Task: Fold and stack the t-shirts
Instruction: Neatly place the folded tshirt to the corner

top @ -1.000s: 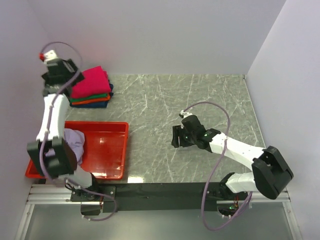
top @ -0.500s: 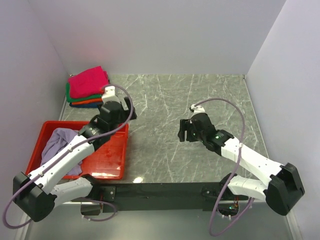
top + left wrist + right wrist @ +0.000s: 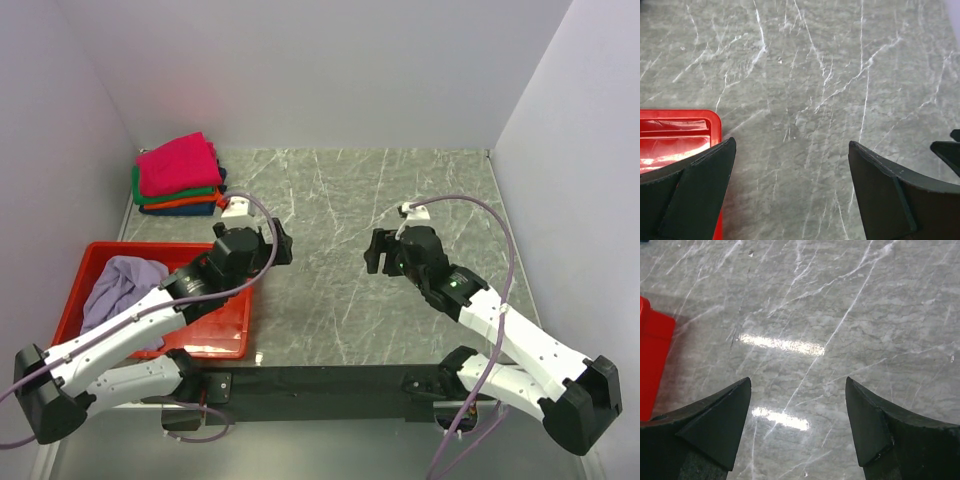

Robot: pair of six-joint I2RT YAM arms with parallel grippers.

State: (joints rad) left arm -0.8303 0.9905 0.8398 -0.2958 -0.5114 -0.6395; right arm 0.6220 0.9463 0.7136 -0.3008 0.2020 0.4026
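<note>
A folded stack of t-shirts lies at the back left: crimson-pink (image 3: 178, 163) on top, then green (image 3: 149, 197), orange (image 3: 178, 204) and dark blue (image 3: 198, 211). The pale lavender t-shirt (image 3: 120, 285) sits crumpled in the red tray (image 3: 218, 330). My left gripper (image 3: 282, 243) (image 3: 791, 145) hovers open over bare table just right of the tray's far corner (image 3: 680, 131). Facing it from the right, my right gripper (image 3: 373, 251) (image 3: 797, 385) is open over the marble, nothing between its fingers (image 3: 715, 425).
White walls close in the grey marble table (image 3: 400, 190) on the left, back and right. The tray's edge (image 3: 652, 357) shows at the left of the right wrist view. A black tip of the right gripper (image 3: 949, 150) shows at the left wrist view's right edge.
The left arm swung from the stack at the back left down to the table's middle. The right gripper rose slightly toward the back and its jaws spread wider.
</note>
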